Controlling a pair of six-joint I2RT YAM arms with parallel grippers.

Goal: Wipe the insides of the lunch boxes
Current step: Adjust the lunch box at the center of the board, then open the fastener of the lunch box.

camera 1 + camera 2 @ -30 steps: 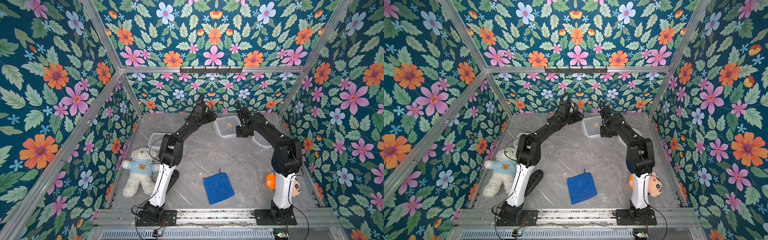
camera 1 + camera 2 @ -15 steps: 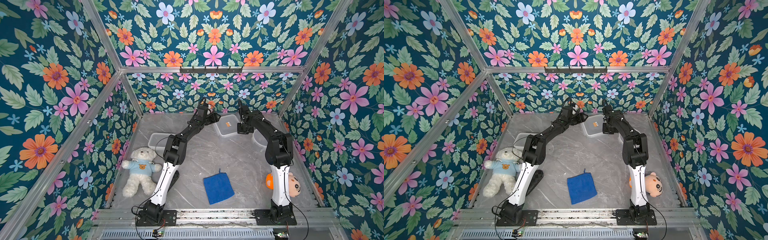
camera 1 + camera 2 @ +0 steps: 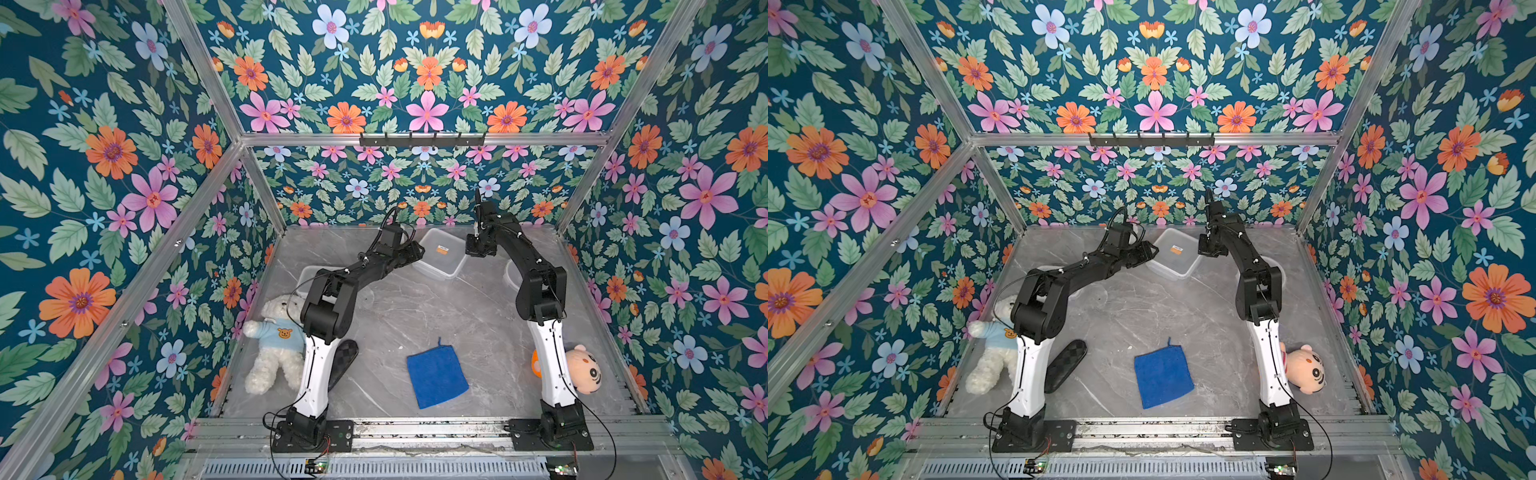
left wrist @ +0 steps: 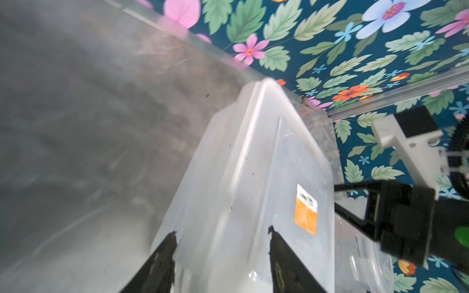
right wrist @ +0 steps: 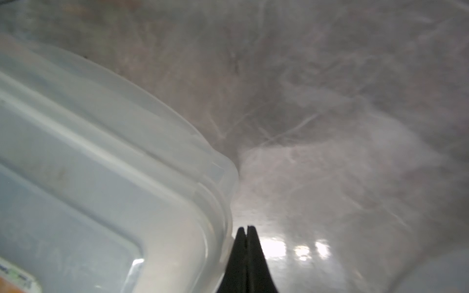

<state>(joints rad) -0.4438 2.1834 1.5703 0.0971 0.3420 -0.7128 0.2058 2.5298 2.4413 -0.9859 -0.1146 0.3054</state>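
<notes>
The large square lunch box [image 3: 441,254] [image 3: 1174,257], clear with an orange label, stands at the back middle of the table. My left gripper [image 3: 417,252] [image 4: 222,229] straddles its left corner, one finger outside the wall and one over the inside, partly open. My right gripper [image 3: 472,253] [image 5: 246,227] is shut and empty, right beside the lunch box's [image 5: 101,177] opposite corner. A smaller rectangular lunch box [image 3: 311,275] is partly hidden behind the left arm. The round lunch box [image 3: 510,274] is partly hidden behind the right arm. The blue cloth [image 3: 437,372] [image 3: 1163,376] lies flat near the front.
A white teddy bear [image 3: 276,345] lies at the front left beside a black oval object [image 3: 344,360]. A pink plush head [image 3: 582,369] rests by the right arm's base. Floral walls close in the back and both sides. A hook rail [image 3: 422,139] hangs on the back wall.
The large square lunch box has turned and slid a little to the left. The left gripper has drawn back nearer with it. The right gripper stays shut and has followed slightly left.
</notes>
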